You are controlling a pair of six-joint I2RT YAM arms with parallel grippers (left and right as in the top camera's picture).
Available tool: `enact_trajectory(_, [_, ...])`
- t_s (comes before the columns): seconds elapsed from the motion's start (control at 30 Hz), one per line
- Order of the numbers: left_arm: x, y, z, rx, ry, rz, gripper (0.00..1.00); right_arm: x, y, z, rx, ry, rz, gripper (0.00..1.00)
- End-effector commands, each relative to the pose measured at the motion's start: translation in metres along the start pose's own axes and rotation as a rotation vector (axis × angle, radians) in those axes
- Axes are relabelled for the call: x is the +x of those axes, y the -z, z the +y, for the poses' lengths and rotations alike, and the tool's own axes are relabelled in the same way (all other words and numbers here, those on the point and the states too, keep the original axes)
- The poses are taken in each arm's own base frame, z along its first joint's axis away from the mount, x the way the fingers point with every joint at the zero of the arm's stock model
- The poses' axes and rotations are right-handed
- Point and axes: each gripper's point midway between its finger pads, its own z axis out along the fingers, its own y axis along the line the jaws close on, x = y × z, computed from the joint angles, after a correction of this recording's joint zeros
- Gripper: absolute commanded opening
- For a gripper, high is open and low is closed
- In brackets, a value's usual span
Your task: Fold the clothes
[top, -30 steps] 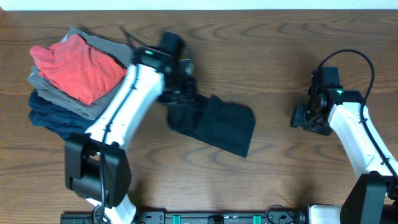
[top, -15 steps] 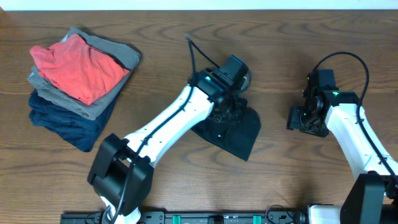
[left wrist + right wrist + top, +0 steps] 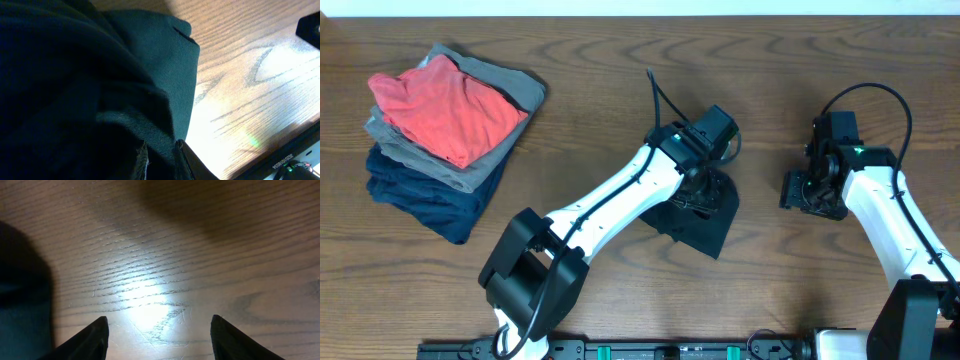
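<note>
letting go of the black t-shirt (image 3: 710,225) with the left claw (image 3: 161,151), right claw (image 3: 158,322) spread open

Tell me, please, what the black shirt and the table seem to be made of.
The black shirt looks like soft, matte cloth, probably cotton knit: it slumps into creases. The table looks like wood or wood-look laminate with a slight sheen: grain lines and a bright glare patch.

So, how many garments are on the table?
4: the black T-shirt at mid-table; stacked at far left, the red-orange garment on top, the grey garment, the navy garment lowest. More may be hidden among them.
</note>
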Motion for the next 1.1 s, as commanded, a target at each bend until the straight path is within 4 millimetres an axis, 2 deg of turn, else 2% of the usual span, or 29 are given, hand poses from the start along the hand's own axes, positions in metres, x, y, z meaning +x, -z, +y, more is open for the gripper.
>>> enact_trajectory(0.0, [-0.006,0.013,0.0,-0.001,-0.049,-0.029,0.21,0.003,-0.001,0.006,-0.026,0.035,0.009,0.65])
enact_trajectory(0.07, [-0.01,0.031,0.004,0.003,-0.041,-0.054,0.21,0.003,0.0,0.018,-0.096,0.097,0.01,0.65])
enact_trajectory(0.13, [-0.018,0.064,0.011,0.01,-0.011,-0.107,0.21,0.003,0.003,0.038,-0.214,0.193,0.005,0.65])
enact_trajectory(0.23, [-0.028,0.123,0.031,0.016,0.028,-0.233,0.24,0.006,0.017,0.08,-0.463,0.338,-0.021,0.65])
enact_trajectory(0.3, [-0.031,0.155,0.054,-0.025,0.075,-0.317,0.28,0.007,0.03,0.105,-0.606,0.397,-0.045,0.65])
enact_trajectory(0.37, [-0.031,0.186,0.086,-0.091,0.144,-0.395,0.4,0.007,0.044,0.128,-0.717,0.442,-0.076,0.65])
enact_trajectory(0.4, [-0.028,0.201,0.106,-0.13,0.19,-0.425,0.42,0.006,0.053,0.141,-0.764,0.479,-0.098,0.65])
enact_trajectory(0.43, [-0.027,0.208,0.118,-0.146,0.221,-0.437,0.44,0.005,0.057,0.149,-0.778,0.503,-0.114,0.65])
enact_trajectory(0.53, [-0.021,0.217,0.15,-0.176,0.312,-0.436,0.47,0.006,0.068,0.17,-0.801,0.581,-0.155,0.67])
enact_trajectory(0.67, [-0.013,0.21,0.184,-0.204,0.408,-0.403,0.49,0.023,0.073,0.199,-0.827,0.646,-0.144,0.7])
enact_trajectory(0.8, [-0.008,0.199,0.201,-0.213,0.467,-0.367,0.49,0.042,0.061,0.212,-0.74,0.695,-0.112,0.7])
enact_trajectory(0.93, [-0.007,0.196,0.202,-0.215,0.471,-0.356,0.5,0.052,0.044,0.216,-0.629,0.717,-0.099,0.71])
enact_trajectory(0.97, [-0.007,0.196,0.202,-0.215,0.471,-0.355,0.5,0.055,0.042,0.218,-0.627,0.725,-0.09,0.67])
enact_trajectory(1.0, [-0.007,0.196,0.202,-0.215,0.471,-0.356,0.5,0.059,0.04,0.221,-0.629,0.728,-0.075,0.55])
enact_trajectory(1.07, [-0.007,0.196,0.202,-0.215,0.471,-0.356,0.5,0.065,0.034,0.221,-0.62,0.716,-0.038,0.09])
